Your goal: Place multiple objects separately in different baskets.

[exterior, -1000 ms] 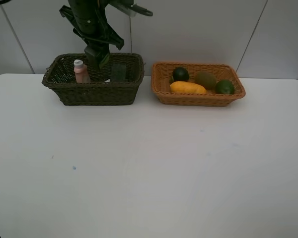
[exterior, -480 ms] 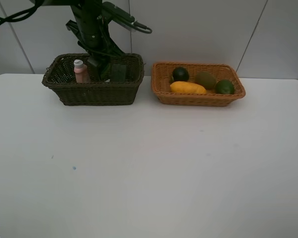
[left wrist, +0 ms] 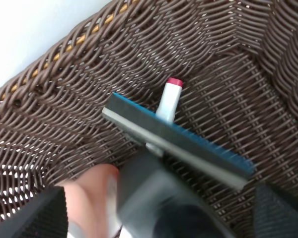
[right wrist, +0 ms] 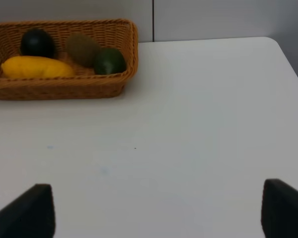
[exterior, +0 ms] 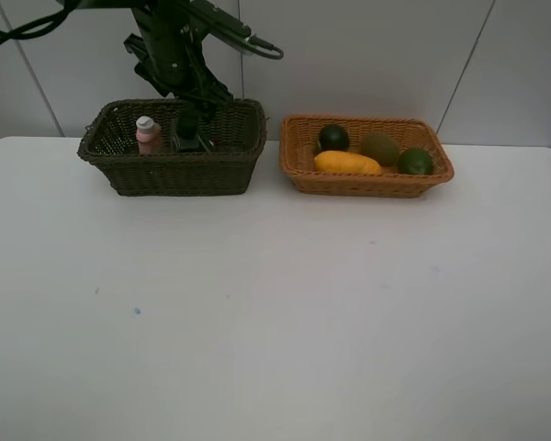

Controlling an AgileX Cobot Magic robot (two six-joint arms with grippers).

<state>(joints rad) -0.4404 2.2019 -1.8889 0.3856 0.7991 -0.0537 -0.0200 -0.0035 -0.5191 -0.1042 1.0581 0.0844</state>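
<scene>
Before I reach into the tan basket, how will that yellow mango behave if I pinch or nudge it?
The yellow mango is elongated and lies on its side, so it would probably roll about its long axis rather than tip. Its skin looks smooth, so jaws may slip towards the tapered ends. It lies close to the dark mangosteen, so a nudge could shift that too.

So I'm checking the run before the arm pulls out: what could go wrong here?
The left gripper hangs open just above the black object, so lifting out carelessly could knock it over. The flat black block lies across the marker and could slide. The pink bottle stands close by, easily bumped.
</scene>
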